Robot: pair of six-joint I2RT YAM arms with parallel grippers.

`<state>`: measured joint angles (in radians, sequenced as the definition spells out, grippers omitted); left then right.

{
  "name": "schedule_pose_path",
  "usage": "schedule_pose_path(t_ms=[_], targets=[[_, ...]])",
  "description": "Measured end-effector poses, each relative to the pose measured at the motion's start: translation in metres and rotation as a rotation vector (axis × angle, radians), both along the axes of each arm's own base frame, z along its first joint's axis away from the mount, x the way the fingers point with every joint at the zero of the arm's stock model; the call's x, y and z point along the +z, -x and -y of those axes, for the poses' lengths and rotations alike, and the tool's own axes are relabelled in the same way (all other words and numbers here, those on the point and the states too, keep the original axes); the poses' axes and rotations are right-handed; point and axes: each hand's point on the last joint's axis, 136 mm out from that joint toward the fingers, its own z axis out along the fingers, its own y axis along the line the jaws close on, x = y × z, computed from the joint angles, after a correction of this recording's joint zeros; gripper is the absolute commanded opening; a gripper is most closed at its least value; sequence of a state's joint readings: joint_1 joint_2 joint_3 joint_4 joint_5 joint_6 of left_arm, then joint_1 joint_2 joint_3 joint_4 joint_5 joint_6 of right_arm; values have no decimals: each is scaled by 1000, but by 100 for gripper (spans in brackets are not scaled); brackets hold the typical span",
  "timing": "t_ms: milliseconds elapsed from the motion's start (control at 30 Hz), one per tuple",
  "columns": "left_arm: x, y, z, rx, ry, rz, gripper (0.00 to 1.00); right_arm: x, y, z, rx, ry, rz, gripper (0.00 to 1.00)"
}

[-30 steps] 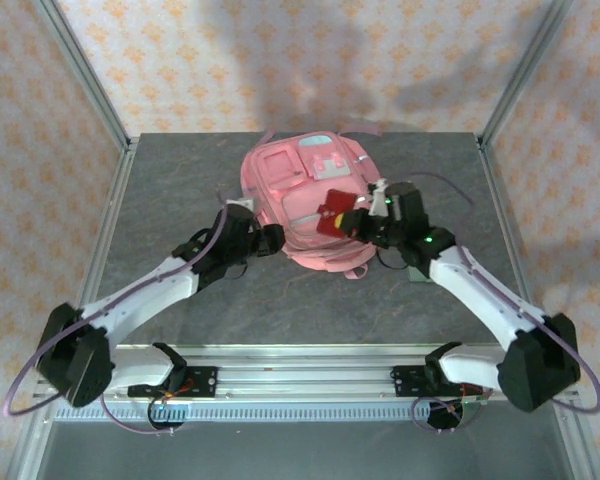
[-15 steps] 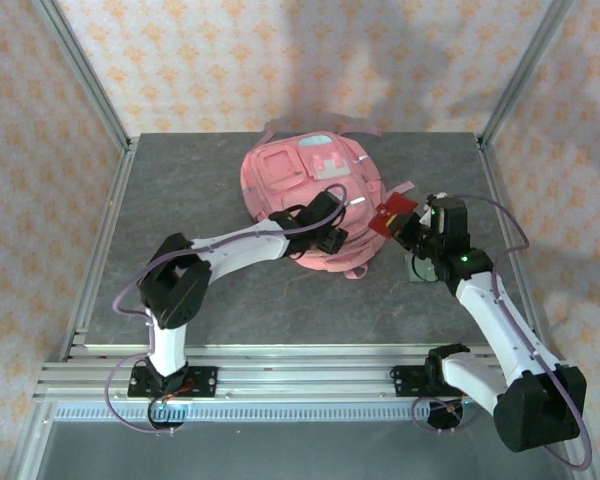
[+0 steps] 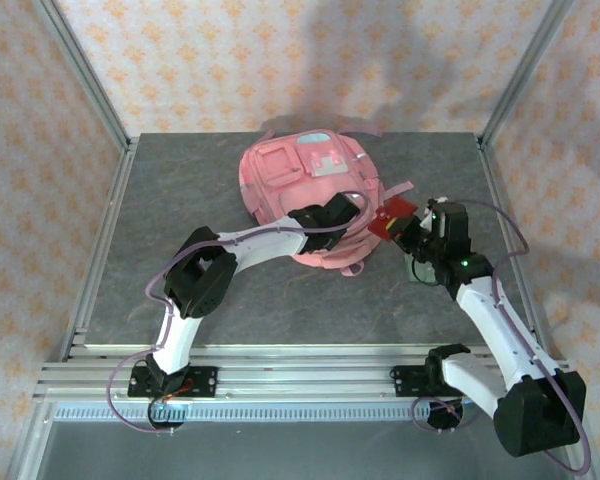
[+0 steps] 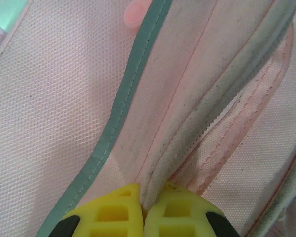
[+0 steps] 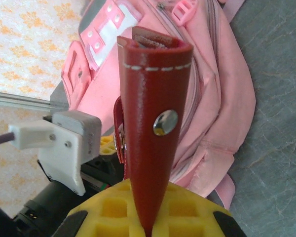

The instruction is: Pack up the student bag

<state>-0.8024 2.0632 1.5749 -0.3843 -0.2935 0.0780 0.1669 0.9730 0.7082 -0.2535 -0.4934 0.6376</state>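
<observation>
Slightly further along since a moment ago, my left tool (image 3: 329,214) pinches the grey zip trim (image 4: 207,118) of the large pink fabric backpack (image 3: 280,180) lying mid-desk (image 3: 180,190). In the wrist view, my right tool (image 5: 148,212) clamps a red leather snap case (image 5: 153,113) beside it.

Surface (image 3: 180,200): dark grey, stone-mottled slab, matte, with faint pale veining. Seen again at the right of the right wrist view (image 5: 281,74).

Walls (image 3: 280,60): cream-pink wallpaper with a repeating orange floral motif on the back and both sides.

Frame: two aluminium posts, left (image 3: 85,70) and right (image 3: 520,70), rise from the far corners and lean outward in the view. Ribbed aluminium rails (image 3: 310,365) run along the near edge.

Light: soft and diffuse from above. Broad blurred shadows (image 3: 380,50) lie across the back wall.
</observation>
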Motion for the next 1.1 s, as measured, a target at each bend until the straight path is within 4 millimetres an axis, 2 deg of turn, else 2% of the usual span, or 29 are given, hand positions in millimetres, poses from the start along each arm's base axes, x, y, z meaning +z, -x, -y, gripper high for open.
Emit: schedule_pose_path(t_ms=[100,267,433,567,733,967,1100], targets=[[5,-1,-1,4,-4,-7,0,-12,1,0,1,0,-23,0],[34,-11,-3,18,25,-10,0,-28,4,-4,16,-14,-58,0],[64,-24,-3,32,80,7,0,-25,4,-12,53,-54,-37,0],[73,-27,-5,54,101,10,0,-20,3,-22,87,-111,-8,0],[82,-29,-4,84,171,5,0,-15,-8,-46,154,-185,26,0],[109,-29,-3,106,284,27,0,-34,-22,-79,219,-252,-29,0],[118,-25,2,104,344,18,0,-30,-34,-92,223,-290,-22,0]])
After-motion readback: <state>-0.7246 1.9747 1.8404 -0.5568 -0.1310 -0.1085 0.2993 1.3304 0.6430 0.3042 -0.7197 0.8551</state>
